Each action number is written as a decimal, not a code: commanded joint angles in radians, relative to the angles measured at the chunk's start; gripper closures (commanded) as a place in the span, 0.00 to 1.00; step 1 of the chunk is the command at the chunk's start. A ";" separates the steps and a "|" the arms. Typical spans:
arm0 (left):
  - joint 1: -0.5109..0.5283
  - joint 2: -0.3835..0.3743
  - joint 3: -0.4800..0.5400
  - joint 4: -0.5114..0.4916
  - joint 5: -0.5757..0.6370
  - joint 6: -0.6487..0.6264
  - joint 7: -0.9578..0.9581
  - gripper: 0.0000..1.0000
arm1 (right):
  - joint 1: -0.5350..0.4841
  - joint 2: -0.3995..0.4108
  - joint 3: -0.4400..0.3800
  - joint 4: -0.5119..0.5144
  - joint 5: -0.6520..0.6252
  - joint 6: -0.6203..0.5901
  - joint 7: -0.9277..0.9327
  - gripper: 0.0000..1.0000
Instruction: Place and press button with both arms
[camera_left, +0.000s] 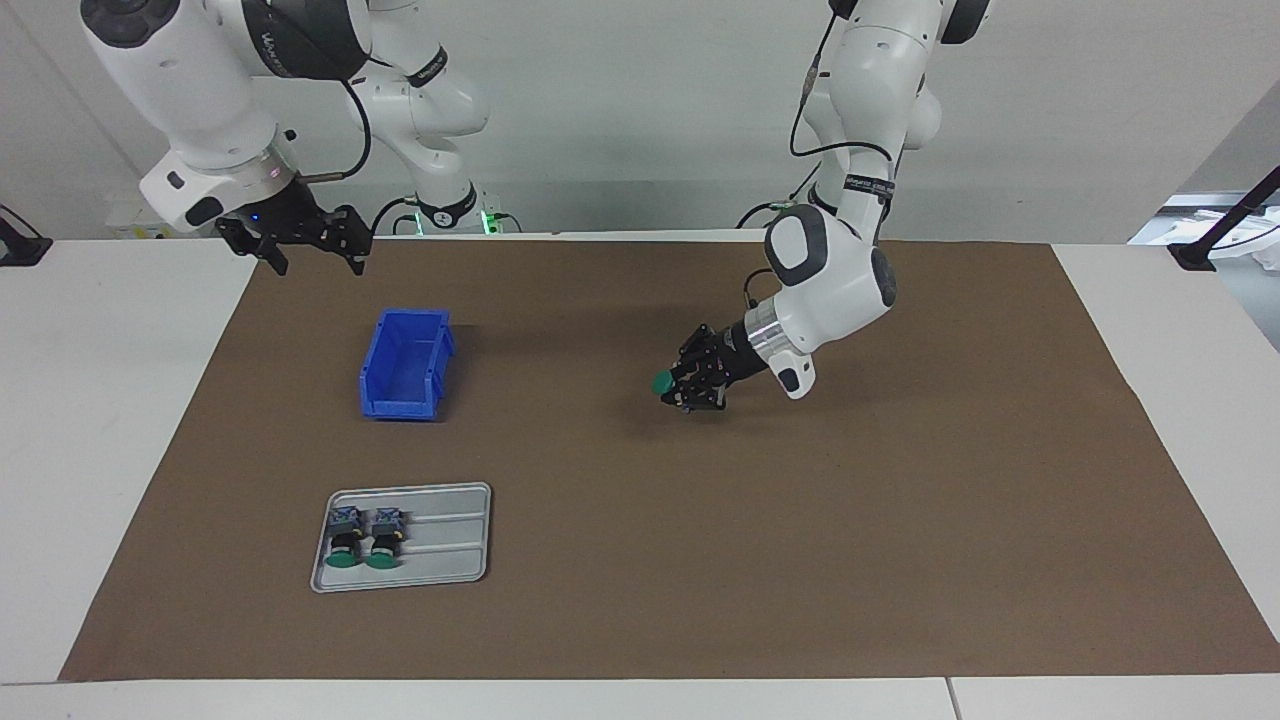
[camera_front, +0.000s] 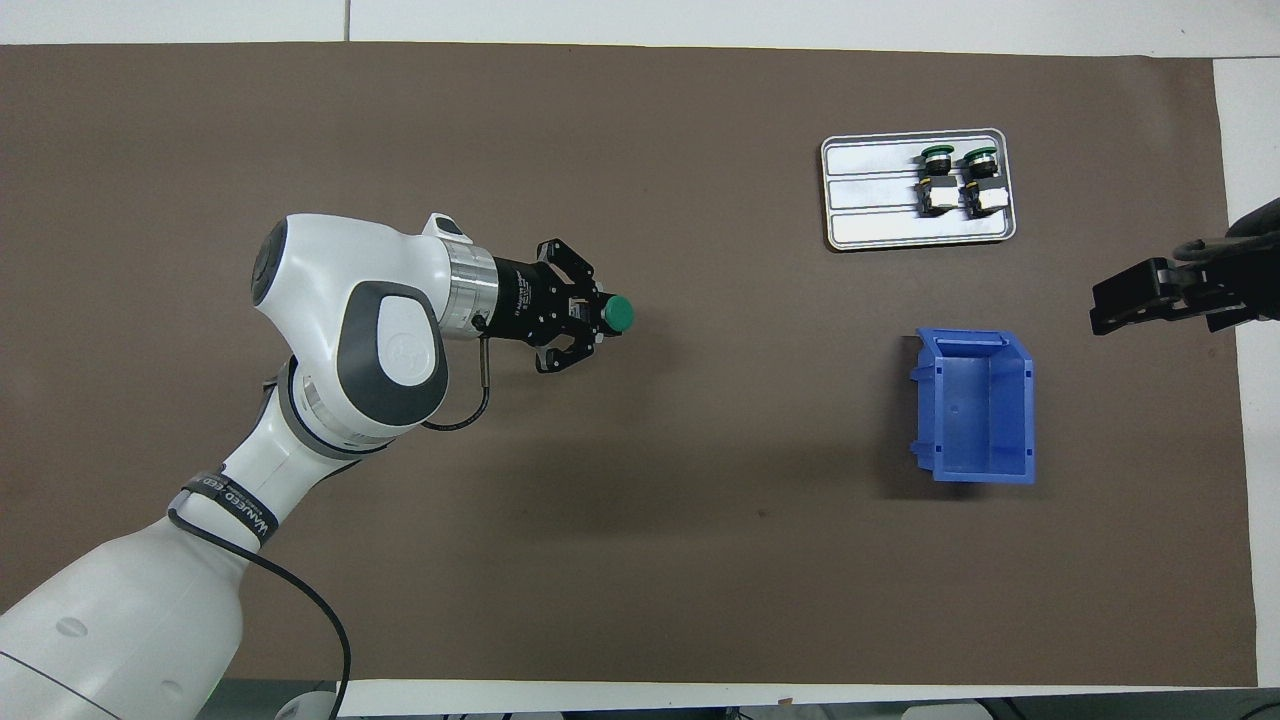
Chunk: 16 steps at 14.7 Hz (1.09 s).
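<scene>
My left gripper (camera_left: 684, 385) (camera_front: 590, 322) hangs over the middle of the brown mat, shut on a button (camera_left: 663, 382) (camera_front: 619, 314) whose green cap points sideways toward the right arm's end. Its body is hidden between the fingers. Two more buttons (camera_left: 362, 535) (camera_front: 958, 180) lie side by side on a grey tray (camera_left: 450, 540) (camera_front: 870, 195). My right gripper (camera_left: 305, 240) (camera_front: 1150, 297) waits open in the air over the mat's edge at the right arm's end, holding nothing.
A blue bin (camera_left: 407, 364) (camera_front: 975, 405) stands open and empty on the mat, nearer to the robots than the tray. The brown mat (camera_left: 800, 560) (camera_front: 600, 560) covers most of the white table.
</scene>
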 joint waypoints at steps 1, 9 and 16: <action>0.032 -0.019 -0.003 -0.038 -0.087 -0.033 0.130 0.76 | -0.009 -0.022 0.006 -0.023 0.006 0.002 -0.019 0.02; 0.147 0.004 -0.003 -0.090 -0.281 -0.190 0.429 0.78 | -0.009 -0.022 0.006 -0.023 0.006 0.002 -0.019 0.02; 0.199 0.065 -0.003 -0.080 -0.344 -0.294 0.446 0.77 | -0.009 -0.022 0.006 -0.023 0.006 0.002 -0.019 0.02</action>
